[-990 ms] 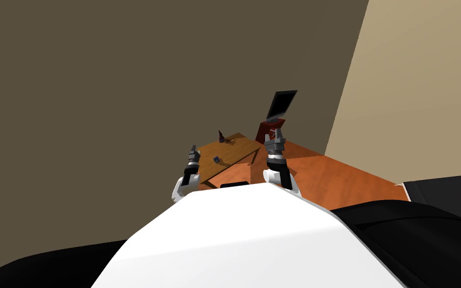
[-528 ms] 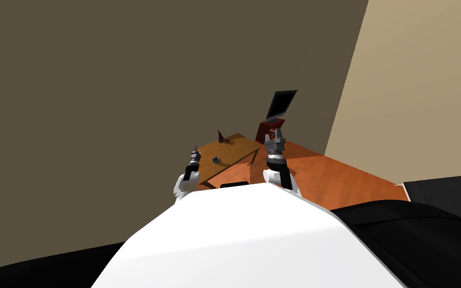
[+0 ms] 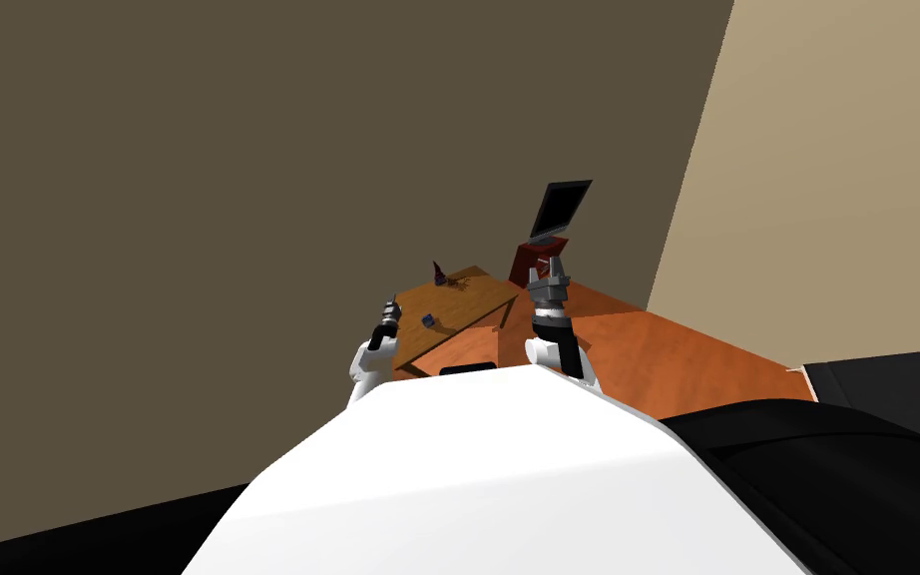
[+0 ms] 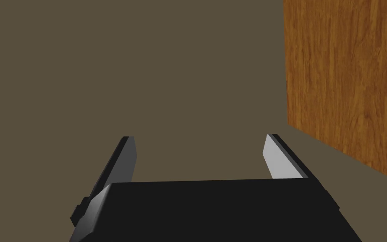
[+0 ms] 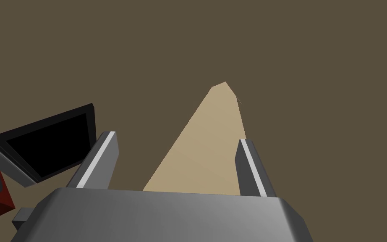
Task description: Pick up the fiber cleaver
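**Both grippers open, cleaver lying free on the table**

In the head view the fiber cleaver (image 3: 430, 319) is a small dark blue block lying on the brown wooden table (image 3: 473, 296), toward the table's near left part; nothing touches it; it is too small for any label or brand on it to be read. Farther back on the same table stands a dark pointed object (image 3: 438, 272), with a small dark thing (image 3: 460, 285) just beside it; both sit well apart from the cleaver.

The left gripper (image 3: 388, 307) hovers at the table's left edge, near the cleaver but clear of it; in the left wrist view its fingers (image 4: 278, 157) stand wide apart with nothing between them, facing a dark olive wall (image 3: 248, 200); a wood-grained brown surface, matching the table's, lies off to the side of one finger.

The right gripper (image 3: 554, 266) is raised to the right of the table, in front of a red stand (image 3: 525, 262) that carries a black monitor (image 3: 561, 208); its fingers (image 5: 247, 168) are likewise spread wide and hold nothing; the monitor's screen is plain black, and the stand sits just beside one finger in the right wrist view.

An orange wood-grained floor (image 3: 678, 349) runs under the table and stand; a tan wall (image 3: 847, 180) meets the olive one behind the monitor.
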Available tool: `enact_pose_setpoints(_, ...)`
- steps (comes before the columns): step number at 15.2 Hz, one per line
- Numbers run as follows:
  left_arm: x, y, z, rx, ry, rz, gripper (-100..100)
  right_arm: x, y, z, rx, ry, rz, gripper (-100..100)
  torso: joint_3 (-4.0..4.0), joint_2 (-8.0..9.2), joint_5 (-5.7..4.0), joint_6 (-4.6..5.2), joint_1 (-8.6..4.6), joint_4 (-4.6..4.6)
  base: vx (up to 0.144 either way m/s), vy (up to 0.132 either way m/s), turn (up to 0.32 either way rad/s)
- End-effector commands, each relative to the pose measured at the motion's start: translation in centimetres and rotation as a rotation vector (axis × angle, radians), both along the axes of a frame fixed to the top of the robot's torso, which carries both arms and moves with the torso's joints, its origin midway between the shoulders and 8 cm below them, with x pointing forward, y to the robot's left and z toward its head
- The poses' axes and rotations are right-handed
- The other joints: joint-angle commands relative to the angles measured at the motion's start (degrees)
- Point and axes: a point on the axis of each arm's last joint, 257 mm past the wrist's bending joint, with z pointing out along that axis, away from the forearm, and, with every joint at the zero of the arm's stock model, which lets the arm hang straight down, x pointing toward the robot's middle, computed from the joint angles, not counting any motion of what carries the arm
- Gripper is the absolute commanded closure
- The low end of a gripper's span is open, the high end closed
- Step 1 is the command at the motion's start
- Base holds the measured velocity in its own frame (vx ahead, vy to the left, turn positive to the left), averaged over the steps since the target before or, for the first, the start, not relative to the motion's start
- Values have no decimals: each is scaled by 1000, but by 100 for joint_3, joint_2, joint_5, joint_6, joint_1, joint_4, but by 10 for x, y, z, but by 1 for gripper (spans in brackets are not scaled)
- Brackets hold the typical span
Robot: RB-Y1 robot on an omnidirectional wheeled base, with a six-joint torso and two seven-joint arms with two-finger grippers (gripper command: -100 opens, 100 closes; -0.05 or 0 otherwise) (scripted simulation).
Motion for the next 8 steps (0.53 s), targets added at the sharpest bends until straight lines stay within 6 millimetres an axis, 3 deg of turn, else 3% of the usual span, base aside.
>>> enact_pose_setpoints(1, 5, 9, -18, -12, 59, 20, -100, 0, 0, 0, 0, 0, 0, 0, 0, 0, 0, 0, 0, 0, 16, -31, -6)
enact_pose_setpoints(6, 20, 26, -42, -39, 159, 57, -100, 0, 0, 0, 0, 0, 0, 0, -1, -1, 0, 0, -2, 0, 13, -31, -2)
enact_pose_setpoints(8, 16, 29, -55, -44, 196, 68, -100, 0, 0, 0, 0, 0, 0, 0, -1, -1, 0, 0, -2, -1, 13, -30, -4)
